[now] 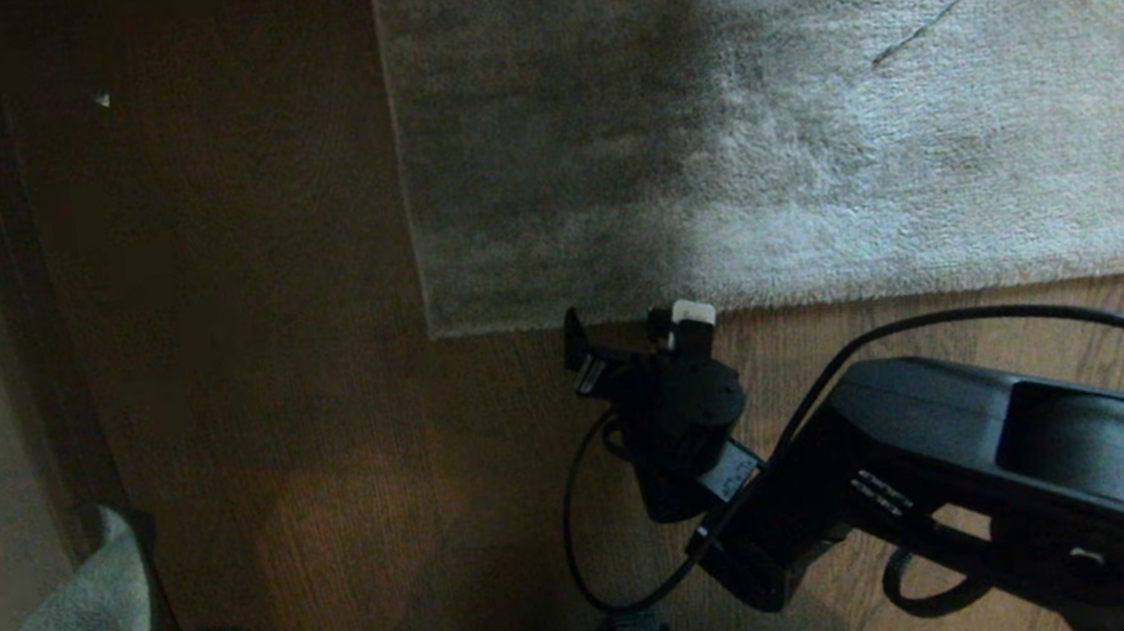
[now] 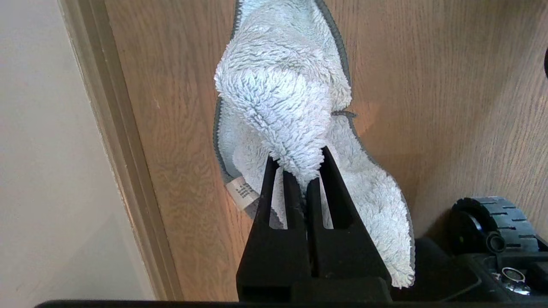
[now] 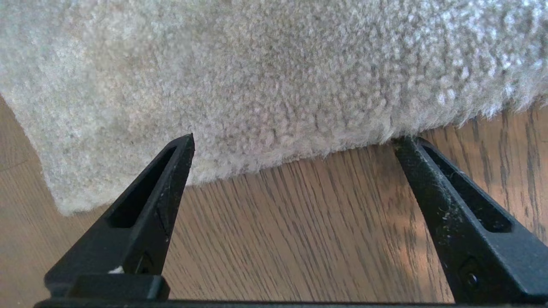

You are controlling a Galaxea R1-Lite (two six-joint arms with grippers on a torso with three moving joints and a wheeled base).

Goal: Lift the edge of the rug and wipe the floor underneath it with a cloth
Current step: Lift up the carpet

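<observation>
I have the right gripper [image 1: 623, 329] spread wide and low over the floor [image 1: 335, 494], its fingertips [image 3: 185, 147] right at the rug edge [image 3: 299, 156], one tip over the pile and the other at the border. The rug [image 1: 908, 128] lies flat ahead of the jaws, its corner off to the gripper's left. My left gripper [image 2: 302, 171] is clenched on the cloth [image 2: 278, 98], which hangs down from the fingers beside the skirting board [image 2: 115, 141], near the base wheel [image 2: 492, 222]
</observation>
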